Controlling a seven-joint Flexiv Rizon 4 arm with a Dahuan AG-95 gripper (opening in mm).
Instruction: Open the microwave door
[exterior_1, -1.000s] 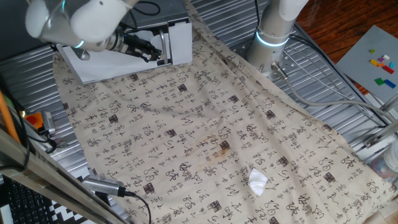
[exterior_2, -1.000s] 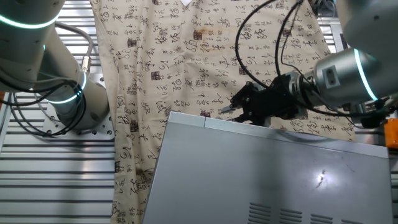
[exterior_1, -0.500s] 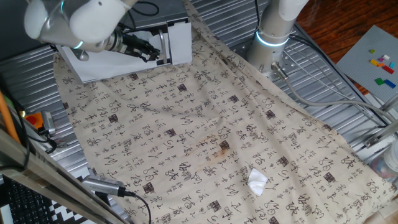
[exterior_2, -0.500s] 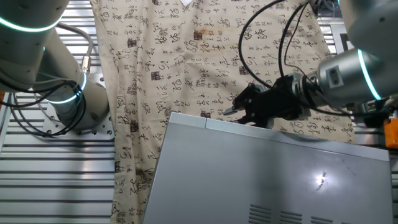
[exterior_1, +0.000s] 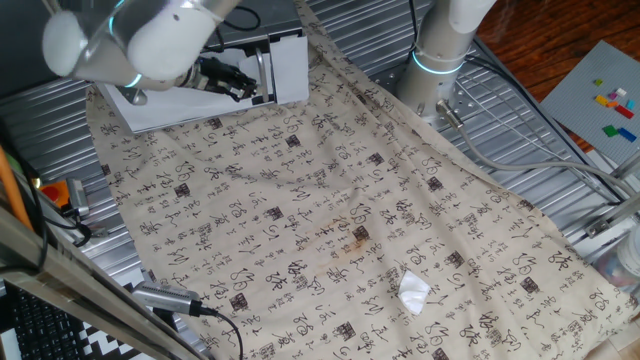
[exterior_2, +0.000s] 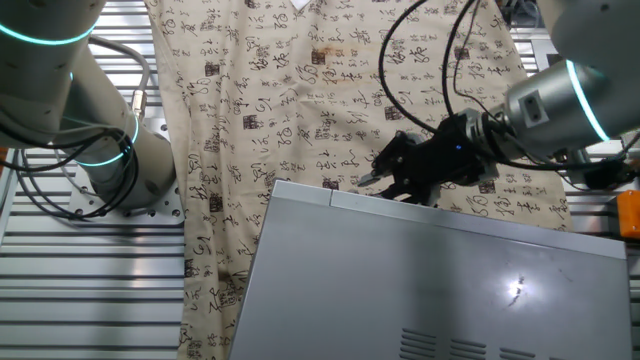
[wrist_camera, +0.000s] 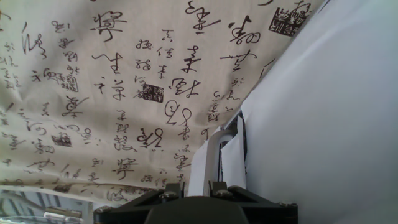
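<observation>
1. Your pincer (exterior_2: 372, 178) sits at the edge of the door (exterior_1: 288, 68) of the microwave (exterior_2: 440, 280), at the far end of the cloth (exterior_1: 330, 220). I cannot tell whether it is open or gripping.
2. With a shallow hold, the fingers can slip off the door.
3. The hand view shows one finger (wrist_camera: 208, 158) beside the white panel.

Beside the black matt gripper (exterior_2: 372, 176), the microwave (exterior_2: 440, 290) looked brushed grey metal with a smooth white microwave door (wrist_camera: 329, 112), over soft printed beige cloth (exterior_1: 330, 220) and ribbed metal tabletop (exterior_2: 90, 280).
</observation>
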